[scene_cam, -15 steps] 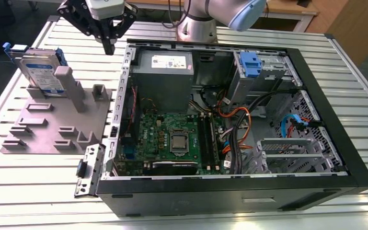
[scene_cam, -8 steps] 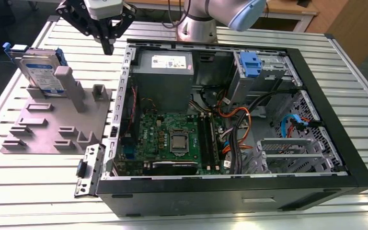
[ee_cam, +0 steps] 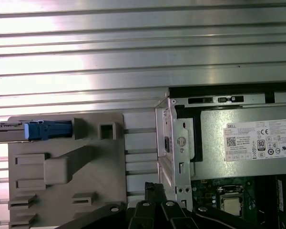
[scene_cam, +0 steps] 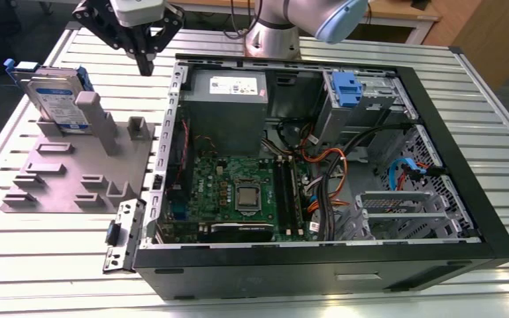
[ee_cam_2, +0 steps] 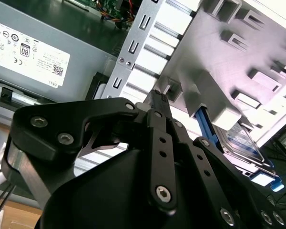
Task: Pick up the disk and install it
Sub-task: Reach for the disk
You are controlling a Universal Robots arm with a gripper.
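Gripper [scene_cam: 146,65] hangs fingers-down over the slatted table [scene_cam: 51,252], above the gap between the grey fixture [scene_cam: 69,179] and the open PC case [scene_cam: 325,271]. I read the fingers as closed tip to tip, with nothing held. In the second wrist view the gripper [ee_cam_2: 158,98] ends in one pinched point, and in the first wrist view the gripper [ee_cam: 154,187] looks the same.

Disk [scene_cam: 56,99] stands on edge in a slot at the fixture's far end, slightly tilted, label showing, blue rails along its edges. It sits to the exterior view's left of the gripper, near but clearly apart, no contact. I also see the disk [ee_cam_2: 240,140] in the second wrist view behind a fixture [ee_cam_2: 219,62] post. In the first wrist view the disk [ee_cam: 47,130] appears edge-on, blue rail at the fixture [ee_cam: 66,167] edge.

Inside the case, the grey power supply [scene_cam: 228,99] fills the corner nearest the gripper. A cage with a blue latch [scene_cam: 347,89] sits further to the exterior view's right.
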